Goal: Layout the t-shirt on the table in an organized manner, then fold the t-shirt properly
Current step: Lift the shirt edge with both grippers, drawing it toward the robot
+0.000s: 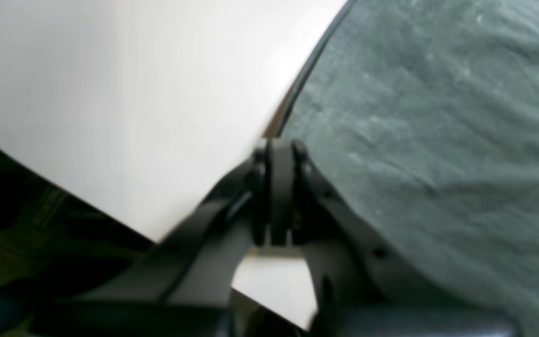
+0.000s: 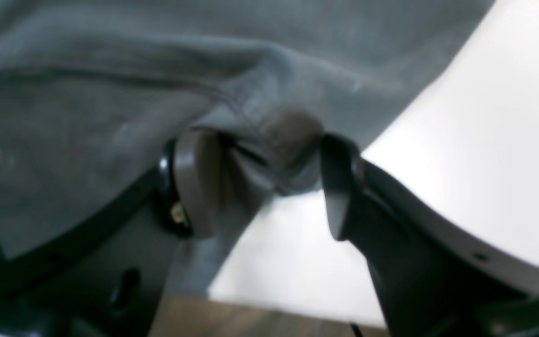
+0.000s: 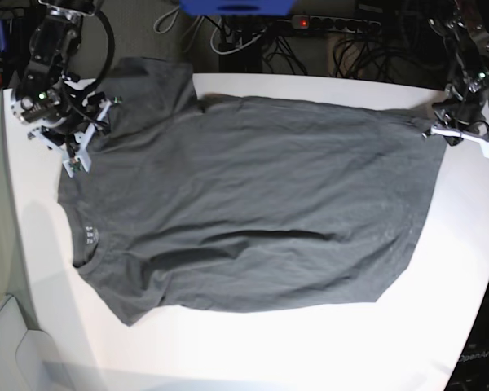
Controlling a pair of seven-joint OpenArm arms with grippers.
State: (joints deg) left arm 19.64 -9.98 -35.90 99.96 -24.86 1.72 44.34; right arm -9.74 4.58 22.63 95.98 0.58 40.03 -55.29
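- The dark charcoal-grey short-sleeved cotton t-shirt (image 3: 244, 204) lies spread sideways across the large matte white table (image 3: 253, 350), neck toward the base view's left, hem toward its right.
- In the right wrist view, the right gripper (image 2: 265, 182) stands with its jaws parted; a bunched fold of the shirt (image 2: 269, 135) sits between the fingers (image 2: 194, 182) without being pinched, which reads as a release or a fresh approach.
- Just beyond those jaws the cloth runs up and away in soft ridges; on the outer side of the jaws bare tabletop (image 2: 484, 140) shows.
- In the base view this gripper (image 3: 69, 134) sits at the shoulder and sleeve corner, a sensible spot for tugging the top edge straight.
- The left gripper (image 1: 276, 187) has its jaws pressed together; its tips sit at the very edge of the shirt (image 1: 438, 140), yet blur leaves it unclear whether any cloth is caught.
- To one side of those closed jaws lies grey fabric, to the other bare white table (image 1: 110, 103).
- From overhead the left gripper (image 3: 464, 134) is at the hem's far corner, likely placed to hold or draw the hem taut.
- A long crease (image 3: 228, 240) crosses the body, so the layout looks nearly done; folding is not yet begun.
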